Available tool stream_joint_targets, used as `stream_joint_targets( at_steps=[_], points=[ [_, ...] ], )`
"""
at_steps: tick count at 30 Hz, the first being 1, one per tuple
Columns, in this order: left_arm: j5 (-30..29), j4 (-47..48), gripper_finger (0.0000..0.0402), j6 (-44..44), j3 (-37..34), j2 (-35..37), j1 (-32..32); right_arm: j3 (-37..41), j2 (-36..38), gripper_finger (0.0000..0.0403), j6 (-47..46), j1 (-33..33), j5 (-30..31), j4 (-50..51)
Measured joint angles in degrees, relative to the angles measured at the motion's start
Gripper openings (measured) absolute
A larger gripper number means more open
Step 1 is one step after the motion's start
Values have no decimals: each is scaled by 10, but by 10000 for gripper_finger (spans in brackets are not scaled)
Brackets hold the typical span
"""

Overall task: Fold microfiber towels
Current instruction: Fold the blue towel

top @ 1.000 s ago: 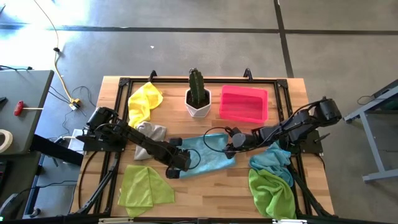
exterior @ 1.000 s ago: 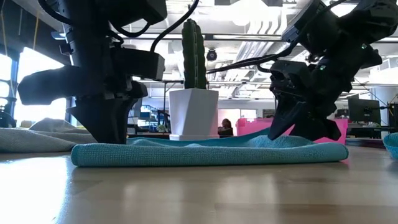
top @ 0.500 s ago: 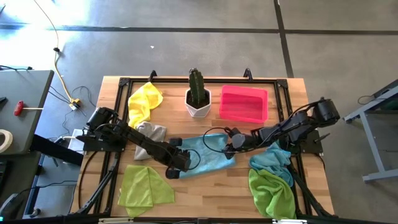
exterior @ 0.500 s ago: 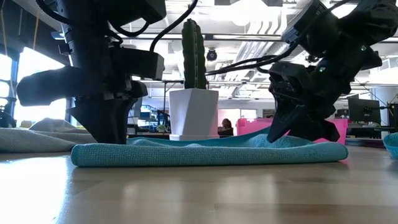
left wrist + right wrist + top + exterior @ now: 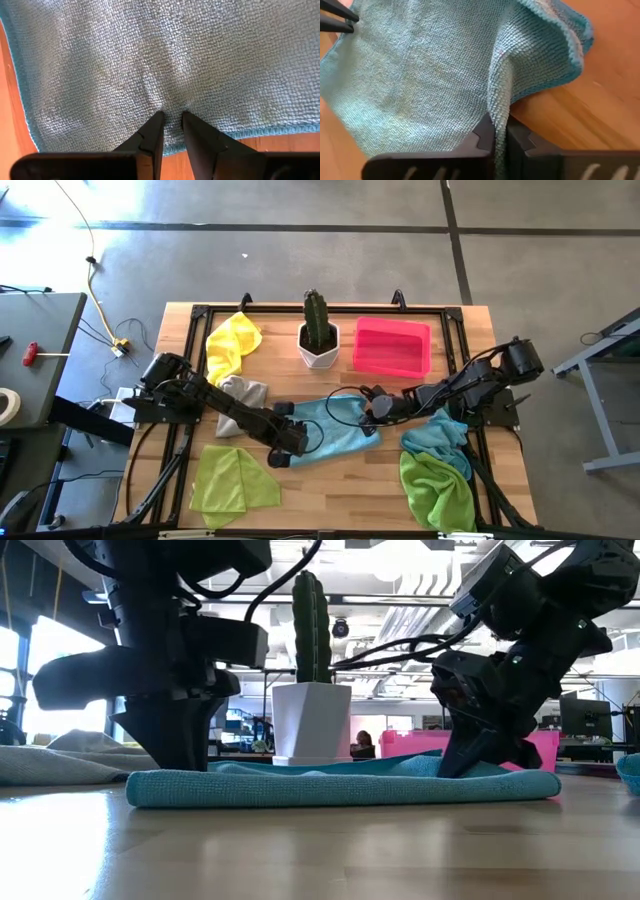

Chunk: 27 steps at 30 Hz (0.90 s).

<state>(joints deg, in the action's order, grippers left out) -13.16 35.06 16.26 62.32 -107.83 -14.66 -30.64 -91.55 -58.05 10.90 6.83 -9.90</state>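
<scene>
Towel in light blue [image 5: 335,428] lay spread at the middle of the wooden table [image 5: 330,490], in front of the cactus pot [image 5: 319,345] and the pink tray [image 5: 391,347]. The left pincer [image 5: 285,445] pressed down on the towel's near-left part; its two fingers [image 5: 150,137] stood nearly together with a small pucker of cloth pinched between the tips. The right pincer [image 5: 370,418] sat at the towel's right edge, fingers closed tight on a raised fold of the cloth, which the right wrist view showed bunching up between them [image 5: 497,132]. In the low view the towel [image 5: 340,783] lay flat and long across the table, with both pincers bearing on it from above. A yellow towel [image 5: 232,342] lay crumpled at the far left, a grey one [image 5: 240,392] just beside the left arm, a lime one [image 5: 232,480] at the near left. Another light blue towel [image 5: 438,442] and a green one [image 5: 432,485] were heaped at the near right.
</scene>
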Motion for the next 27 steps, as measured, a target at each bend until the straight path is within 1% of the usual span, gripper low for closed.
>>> stream_joint_targets(
  at_steps=[7, 12, 14, 17, 22, 27],
  points=[
    [1, 33, 66, -18, 32, -5, 0, -1, 9, 2, 6, 0, -5, 29],
    [9, 58, 66, -15, 42, -4, -2, -2, 43, 1, 5, 1, -23, 96],
    [12, 61, 66, -14, 42, -4, -5, -14, 58, 1, 3, 1, -24, 157],
    [12, 60, 66, -13, 42, -3, -12, -52, 71, 1, 14, 1, -14, 284],
    [12, 59, 66, -7, 43, -2, -21, -150, 75, 0, 31, 1, 15, 501],
    [12, 62, 66, -3, 43, -2, -25, -238, 74, 0, 25, 1, 39, 657]
  ],
)
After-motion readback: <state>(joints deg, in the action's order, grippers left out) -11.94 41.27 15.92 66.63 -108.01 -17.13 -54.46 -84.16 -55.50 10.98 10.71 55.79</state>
